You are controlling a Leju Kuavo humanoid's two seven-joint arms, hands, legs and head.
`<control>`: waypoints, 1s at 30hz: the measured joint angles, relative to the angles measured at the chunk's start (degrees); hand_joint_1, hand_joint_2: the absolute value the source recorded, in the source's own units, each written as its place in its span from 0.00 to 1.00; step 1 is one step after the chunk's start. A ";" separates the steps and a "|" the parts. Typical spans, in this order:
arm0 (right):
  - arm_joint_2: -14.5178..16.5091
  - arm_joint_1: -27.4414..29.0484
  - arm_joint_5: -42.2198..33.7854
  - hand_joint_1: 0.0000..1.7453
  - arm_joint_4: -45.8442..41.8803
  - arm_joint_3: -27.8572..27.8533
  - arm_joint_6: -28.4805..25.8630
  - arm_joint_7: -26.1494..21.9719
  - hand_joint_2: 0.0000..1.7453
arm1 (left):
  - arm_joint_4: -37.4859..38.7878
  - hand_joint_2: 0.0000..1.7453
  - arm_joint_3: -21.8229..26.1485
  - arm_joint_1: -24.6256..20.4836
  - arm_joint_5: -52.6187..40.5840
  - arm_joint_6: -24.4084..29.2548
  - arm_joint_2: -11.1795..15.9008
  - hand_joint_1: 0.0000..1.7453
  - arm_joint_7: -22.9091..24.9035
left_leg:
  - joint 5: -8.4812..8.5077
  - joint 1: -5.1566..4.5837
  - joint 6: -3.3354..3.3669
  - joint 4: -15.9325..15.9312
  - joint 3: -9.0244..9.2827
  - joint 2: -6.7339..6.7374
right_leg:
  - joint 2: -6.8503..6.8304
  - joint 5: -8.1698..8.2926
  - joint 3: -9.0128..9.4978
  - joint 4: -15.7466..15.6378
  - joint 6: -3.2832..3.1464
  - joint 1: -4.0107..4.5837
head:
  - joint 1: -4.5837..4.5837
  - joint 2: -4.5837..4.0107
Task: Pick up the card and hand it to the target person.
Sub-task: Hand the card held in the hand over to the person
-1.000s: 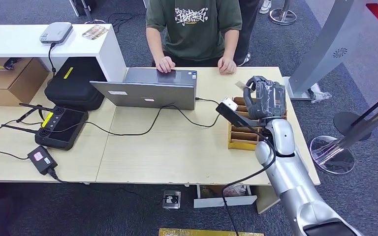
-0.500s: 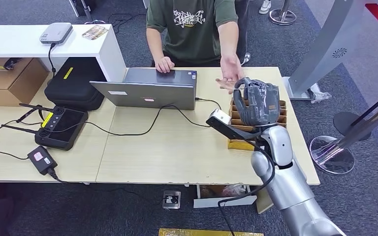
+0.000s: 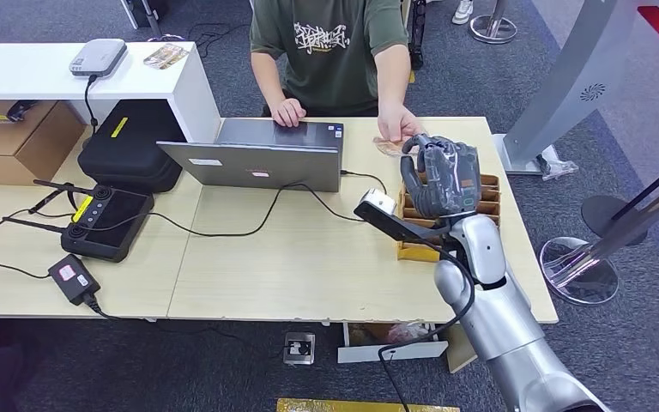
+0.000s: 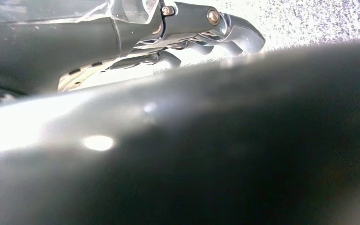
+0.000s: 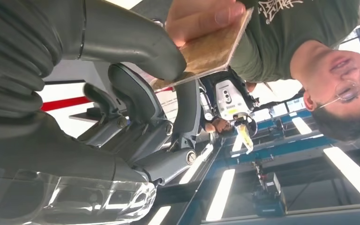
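Right hand: my right hand (image 3: 440, 174) is raised over the far right of the table (image 3: 309, 257), above the wooden organizer (image 3: 420, 245), reaching toward the person (image 3: 335, 47) seated opposite.
Fingers: in the right wrist view my thumb (image 5: 131, 44) is still at the card (image 5: 211, 47) by my darker fingers (image 5: 136, 101), but I am letting go of it at my end.
Card: it sits at the handover point, between my hand and the person's hand (image 3: 399, 129); in the head view only a tan sliver peeks out beside their fingers.
Their grip: in the wrist view the person's fingertips (image 5: 201, 18) lie on the card's upper face, so they have hold of it as I let go.
Left hand: my left hand (image 4: 206, 23) hangs low beside me over speckled floor; its fingers are open.
Done: card picked up, carried across, presented, and the receiver has contact.
Left: I judge just the end of the release remains, my hand already opening, then drawing my arm clear.
Risk: if their pinch is loose, the card may drop onto the table by the laptop (image 3: 257, 154).
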 joint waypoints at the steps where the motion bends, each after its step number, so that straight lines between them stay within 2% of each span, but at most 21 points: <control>1: 0.01 -0.06 -0.08 0.00 0.06 0.20 0.23 0.19 1.00 | 0.00 0.00 0.00 0.00 -0.01 0.00 -0.01 0.00 0.06 | 0.00 0.00 0.00 0.00 0.00 0.00 | 0.00 0.00 0.00 0.00 0.00 0.00 | -0.01 0.00; 12: -0.02 0.93 -1.08 0.00 -0.60 0.60 0.72 1.16 1.00 | 0.00 0.00 0.00 0.00 0.05 0.00 -0.04 0.00 0.15 | 0.00 0.00 0.00 0.00 0.00 0.00 | 0.00 0.00 -0.01 0.00 0.00 0.00 | 0.01 0.00; 17: -0.02 2.59 -5.50 0.00 -1.72 0.61 0.74 0.35 1.00 | 0.00 0.00 0.04 0.01 0.27 0.00 -0.04 0.00 0.16 | 0.00 0.00 0.00 0.00 0.01 0.00 | 0.00 0.00 -0.01 -0.01 0.00 0.00 | 0.00 0.00; 20: -0.02 3.82 -12.49 0.00 -2.15 0.57 2.12 -2.08 1.00 | 0.00 0.00 0.14 0.01 0.38 0.00 -0.04 0.00 0.21 | 0.00 0.00 0.00 0.00 0.01 0.01 | 0.01 -0.01 -0.02 -0.01 0.00 0.00 | 0.00 0.00; 24: -0.02 7.97 -32.11 0.00 -3.84 -0.97 7.66 -8.89 1.00 | 0.00 0.00 0.22 0.07 0.38 0.00 -0.04 0.00 0.24 | -0.01 0.00 0.00 0.00 -0.01 -0.04 | -0.04 -0.02 -0.03 -0.02 0.00 0.00 | 0.00 0.00; 30: -0.07 13.06 -49.11 0.00 -6.02 -5.51 16.09 -12.77 1.00 | 0.00 0.00 0.22 0.12 0.18 -0.01 0.02 0.00 -0.04 | -0.05 -0.01 0.00 0.00 -0.01 0.00 | 0.00 -0.02 -0.06 -0.02 0.00 0.00 | 0.00 0.00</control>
